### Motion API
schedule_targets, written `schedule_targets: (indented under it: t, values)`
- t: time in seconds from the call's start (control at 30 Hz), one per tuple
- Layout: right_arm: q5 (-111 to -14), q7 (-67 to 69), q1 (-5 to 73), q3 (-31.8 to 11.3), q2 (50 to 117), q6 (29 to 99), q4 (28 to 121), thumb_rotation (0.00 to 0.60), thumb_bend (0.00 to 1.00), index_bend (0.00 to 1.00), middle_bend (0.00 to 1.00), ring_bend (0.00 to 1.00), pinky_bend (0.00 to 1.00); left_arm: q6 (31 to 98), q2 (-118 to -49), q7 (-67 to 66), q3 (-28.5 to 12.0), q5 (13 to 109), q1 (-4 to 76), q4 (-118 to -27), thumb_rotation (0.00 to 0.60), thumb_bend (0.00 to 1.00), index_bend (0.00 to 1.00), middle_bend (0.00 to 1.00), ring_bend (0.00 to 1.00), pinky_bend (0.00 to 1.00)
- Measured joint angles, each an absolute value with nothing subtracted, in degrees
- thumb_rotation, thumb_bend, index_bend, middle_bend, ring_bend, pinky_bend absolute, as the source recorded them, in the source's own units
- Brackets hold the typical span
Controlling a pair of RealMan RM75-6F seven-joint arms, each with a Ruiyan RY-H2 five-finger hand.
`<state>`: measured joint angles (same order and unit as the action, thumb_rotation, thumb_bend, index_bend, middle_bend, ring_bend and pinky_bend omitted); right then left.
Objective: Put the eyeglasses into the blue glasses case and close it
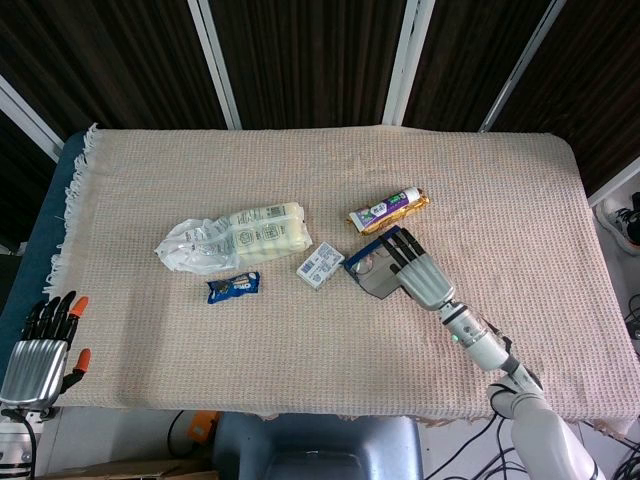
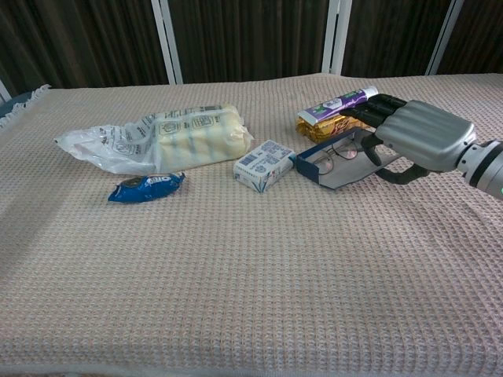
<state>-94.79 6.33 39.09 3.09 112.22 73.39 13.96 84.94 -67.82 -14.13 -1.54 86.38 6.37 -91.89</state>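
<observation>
One hand, my right [image 2: 415, 141], pinches the case [image 2: 334, 166] lid's edge between thumb and finger; glasses [image 2: 334, 153] inside; left [image 1: 40, 345] idles released.

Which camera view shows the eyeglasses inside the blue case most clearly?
The chest view. There the eyeglasses lie in the blue case, with lenses and frame visible beside the right hand. In the head view the glasses are only a faint shape in the case, partly under the hand.
</observation>
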Motion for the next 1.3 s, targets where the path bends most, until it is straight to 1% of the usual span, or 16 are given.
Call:
schedule_targets:
  t: [0.1, 0.23, 0.47, 0.67, 0.87, 1.13, 1.3]
  values:
    - [-95.7, 6.8, 36.8, 4.2, 110.7, 76.6, 15.1, 0.600, 0.64, 0.78, 0.14, 0.00, 0.01, 85.4, -67.6, -13.5, -1.3, 87.0, 6.2, -92.0, 0.600, 0.41, 0.00, 0.00, 0.03, 0.07]
    - [-97.3, 7.3, 32.3, 6.4, 106.9, 81.5, 19.5, 0.600, 0.64, 0.78, 0.14, 0.00, 0.01, 85.7, -67.4, -13.1, -1.1, 87.5, 6.0, -92.0, 0.600, 0.41, 0.00, 0.00, 0.03, 0.07]
    - [-99.5, 6.8, 27.9, 9.0, 101.4, 85.5, 27.7, 0.600, 0.64, 0.78, 0.14, 0.00, 0.01, 86.1, -67.3, -13.0, -1.0, 87.9, 5.8, -92.1, 0.600, 0.41, 0.00, 0.00, 0.03, 0.07]
    - [-100.7, 5.9, 27.0, 9.3, 98.2, 88.0, 34.1, 0.600, 0.64, 0.78, 0.14, 0.00, 0.01, 85.8, -67.3, -12.8, -1.1, 87.8, 5.8, -92.0, 0.600, 0.41, 0.00, 0.00, 0.03, 0.07]
    - [-100.0, 4.8, 28.6, 7.1, 96.6, 86.5, 39.7, 0.600, 0.64, 0.78, 0.14, 0.00, 0.01, 85.8, -67.2, -12.7, -1.2, 87.7, 5.8, -92.0, 0.600, 0.41, 0.00, 0.00, 0.03, 0.07]
    - [-96.7, 4.1, 30.8, 3.6, 95.2, 80.0, 46.2, 0.600, 0.64, 0.78, 0.14, 0.00, 0.01, 85.8, -67.0, -12.2, -1.4, 87.5, 5.8, -91.9, 0.600, 0.41, 0.00, 0.00, 0.03, 0.07]
    - [-95.2, 2.8, 31.9, 2.1, 94.7, 76.8, 48.3, 0.600, 0.64, 0.78, 0.14, 0.00, 0.01, 85.5, -67.0, -12.3, -1.3, 87.4, 5.9, -92.0, 0.600, 0.41, 0.00, 0.00, 0.03, 0.07]
